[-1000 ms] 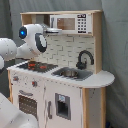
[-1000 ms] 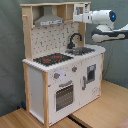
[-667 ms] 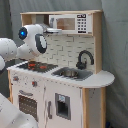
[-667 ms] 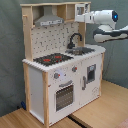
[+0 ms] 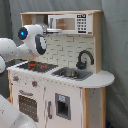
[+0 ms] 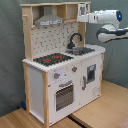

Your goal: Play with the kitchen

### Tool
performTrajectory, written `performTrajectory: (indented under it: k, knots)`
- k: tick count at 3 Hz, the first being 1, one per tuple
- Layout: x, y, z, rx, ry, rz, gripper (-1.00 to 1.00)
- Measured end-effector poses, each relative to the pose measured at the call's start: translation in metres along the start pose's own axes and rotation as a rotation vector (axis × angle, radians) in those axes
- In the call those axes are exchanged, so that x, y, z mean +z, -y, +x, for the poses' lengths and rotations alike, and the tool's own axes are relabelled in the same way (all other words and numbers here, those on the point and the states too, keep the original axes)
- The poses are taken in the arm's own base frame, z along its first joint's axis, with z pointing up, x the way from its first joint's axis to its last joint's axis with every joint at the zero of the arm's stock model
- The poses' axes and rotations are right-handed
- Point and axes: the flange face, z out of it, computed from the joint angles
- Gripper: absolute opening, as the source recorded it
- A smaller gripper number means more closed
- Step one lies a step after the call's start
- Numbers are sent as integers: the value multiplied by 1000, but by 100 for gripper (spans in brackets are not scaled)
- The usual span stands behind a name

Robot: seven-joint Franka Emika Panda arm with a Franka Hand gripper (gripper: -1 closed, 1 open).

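Observation:
The kitchen [image 5: 70,95] [image 6: 45,85] stands upright, built of white panels and light wood. Its black-red hob [image 5: 36,65] [image 6: 52,59] lies beside the sink [image 5: 70,73] [image 6: 80,50], which carries the black tap [image 5: 84,57] [image 6: 74,39]. Below are the oven door [image 5: 27,106] [image 6: 63,95] and, up top, a grey hood [image 6: 48,20] and a toy microwave [image 5: 70,23]. My gripper [image 5: 50,31] [image 6: 82,18] is raised to the top shelf's height, pointing at the kitchen's upper part near the microwave. It holds nothing that I can see.
A grey curtain [image 6: 10,50] hangs behind the kitchen. The kitchen rests on a wooden surface [image 6: 105,110]. In the first exterior view, a white arm link [image 5: 10,115] fills the lower left corner in front of the oven side.

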Motion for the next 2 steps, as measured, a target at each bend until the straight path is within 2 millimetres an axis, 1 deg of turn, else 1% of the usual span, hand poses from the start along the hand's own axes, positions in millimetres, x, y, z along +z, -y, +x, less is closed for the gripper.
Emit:
performTrajectory:
  k: [1, 2]
  knots:
    - [-9, -3, 4, -40, -16, -15, -100]
    - [-10, -5, 6, -43, -19, -17, 100]
